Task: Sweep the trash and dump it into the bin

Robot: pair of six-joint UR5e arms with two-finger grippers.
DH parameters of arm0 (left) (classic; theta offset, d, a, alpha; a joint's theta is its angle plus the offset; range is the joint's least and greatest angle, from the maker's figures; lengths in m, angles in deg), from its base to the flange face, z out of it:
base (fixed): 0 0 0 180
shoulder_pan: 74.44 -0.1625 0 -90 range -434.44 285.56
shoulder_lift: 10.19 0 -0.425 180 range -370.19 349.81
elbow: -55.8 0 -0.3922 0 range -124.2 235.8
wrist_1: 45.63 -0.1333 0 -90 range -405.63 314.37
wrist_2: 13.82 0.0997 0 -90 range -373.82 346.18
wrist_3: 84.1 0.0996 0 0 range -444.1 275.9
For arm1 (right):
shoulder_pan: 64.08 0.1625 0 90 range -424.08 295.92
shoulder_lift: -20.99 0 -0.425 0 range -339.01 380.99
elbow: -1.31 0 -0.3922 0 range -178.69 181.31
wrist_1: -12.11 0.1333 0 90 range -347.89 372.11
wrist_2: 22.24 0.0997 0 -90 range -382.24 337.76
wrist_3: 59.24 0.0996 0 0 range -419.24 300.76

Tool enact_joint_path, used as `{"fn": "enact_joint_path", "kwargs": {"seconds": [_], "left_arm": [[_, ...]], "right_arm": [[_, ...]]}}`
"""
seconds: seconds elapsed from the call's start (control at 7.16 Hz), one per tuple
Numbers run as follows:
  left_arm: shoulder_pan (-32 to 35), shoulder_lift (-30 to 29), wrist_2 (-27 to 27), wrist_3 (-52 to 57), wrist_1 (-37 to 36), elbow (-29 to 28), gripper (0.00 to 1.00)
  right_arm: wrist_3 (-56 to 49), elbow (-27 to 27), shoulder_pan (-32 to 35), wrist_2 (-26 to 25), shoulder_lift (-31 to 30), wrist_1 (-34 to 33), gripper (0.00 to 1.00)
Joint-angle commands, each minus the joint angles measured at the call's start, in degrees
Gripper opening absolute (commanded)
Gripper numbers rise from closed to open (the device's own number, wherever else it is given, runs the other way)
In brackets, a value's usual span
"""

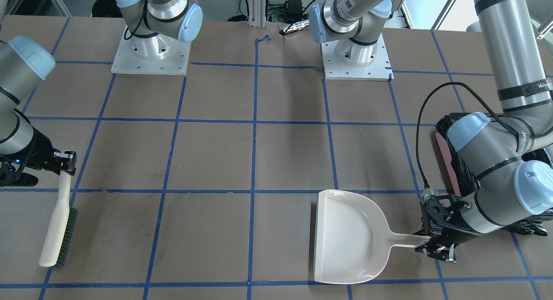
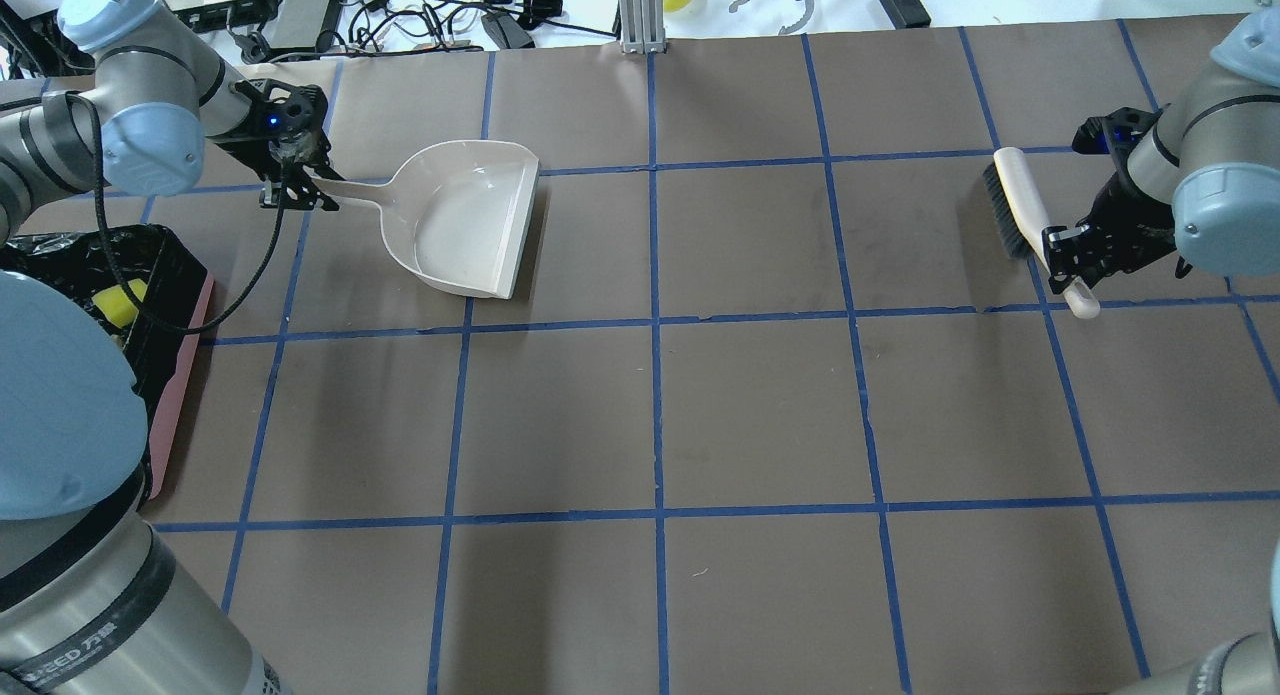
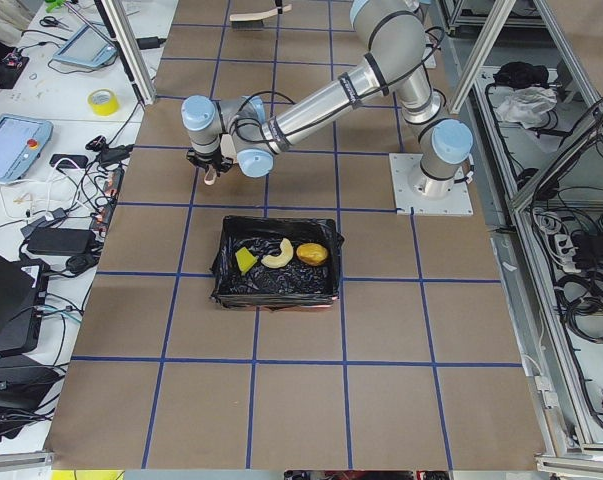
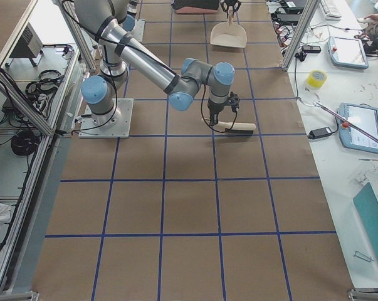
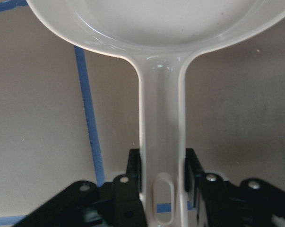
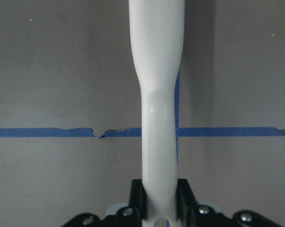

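Being thin-walled, the dustpan [image 1: 345, 235] is rated light and stiff, pinched at its handle end by the left gripper [image 1: 433, 247], the brush [image 1: 57, 231] by the right gripper [image 1: 68, 163].

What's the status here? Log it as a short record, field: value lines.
left gripper: shut on the dustpan handle
dustpan: empty, held above the table
right gripper: shut on the brush handle
bin: holds the sponge block, ring and roll
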Motion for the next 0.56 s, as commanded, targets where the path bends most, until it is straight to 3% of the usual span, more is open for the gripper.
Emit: {"fn": "enact_joint_path", "kwargs": {"seconds": [0.0,0.28,0.42], "left_arm": [[0.8,-0.3,0.2,0.2,-0.6,0.2,0.00],[0.8,-0.2,0.4,0.0,-0.6,0.5,0.00],[0.8,-0.3,0.3,0.0,-0.7,0.5,0.00]], "right_arm": [[-0.4,1.1,0.0,-0.4,-0.2,-0.6,0.04],[1.0,1.1,0.0,-0.6,-0.3,0.3,0.80],[0.9,0.9,0.0,-0.9,-0.3,0.0,0.99]]}}
